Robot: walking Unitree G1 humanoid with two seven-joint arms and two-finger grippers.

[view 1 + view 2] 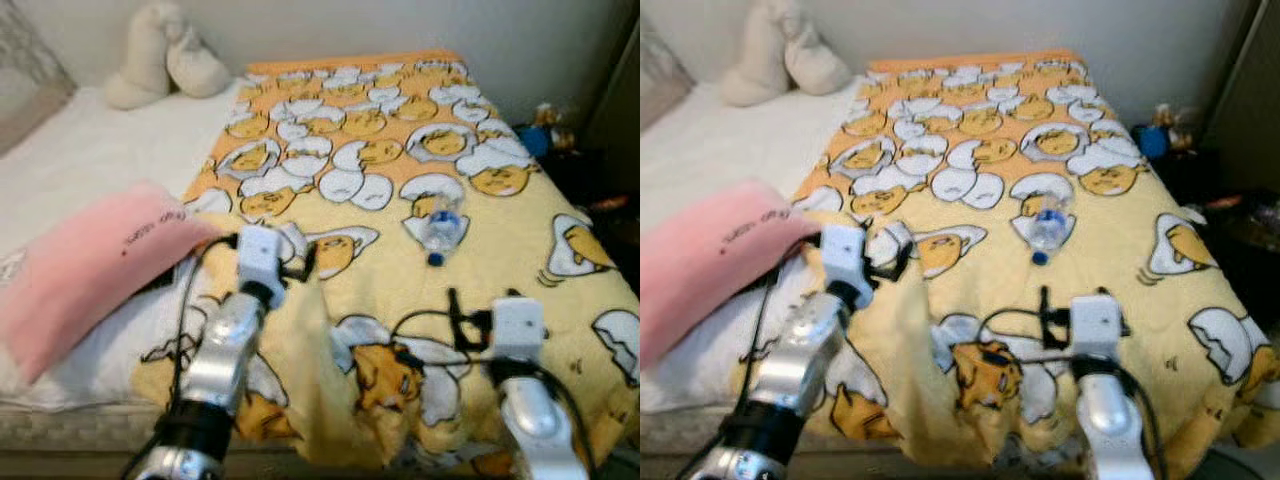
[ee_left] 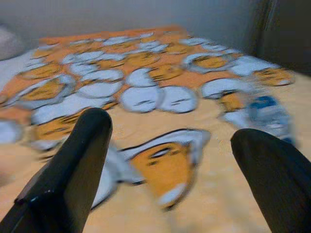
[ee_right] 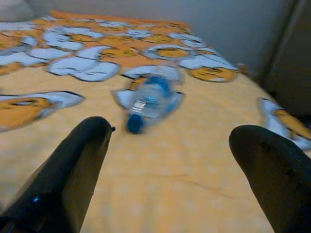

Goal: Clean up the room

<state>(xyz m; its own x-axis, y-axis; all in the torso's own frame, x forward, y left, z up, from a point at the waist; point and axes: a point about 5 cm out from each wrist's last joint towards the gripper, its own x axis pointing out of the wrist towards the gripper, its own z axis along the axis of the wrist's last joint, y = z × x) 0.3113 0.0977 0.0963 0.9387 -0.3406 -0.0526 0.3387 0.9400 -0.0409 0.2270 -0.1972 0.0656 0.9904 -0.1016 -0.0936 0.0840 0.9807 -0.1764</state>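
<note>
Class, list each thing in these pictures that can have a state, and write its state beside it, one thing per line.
Plastic water bottle: lying on its side on the blanket, blue cap on.
Yellow egg-print blanket: spread over the bed, rumpled at the near edge.
Pink pillow: lying flat beside the blanket.
White plush toy: slumped against the wall.
Left gripper: jaws open, holding nothing.
Right gripper: jaws open, holding nothing, facing the bottle.

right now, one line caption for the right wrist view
Open right gripper faces a plastic water bottle lying on the yellow cartoon blanket.
</note>
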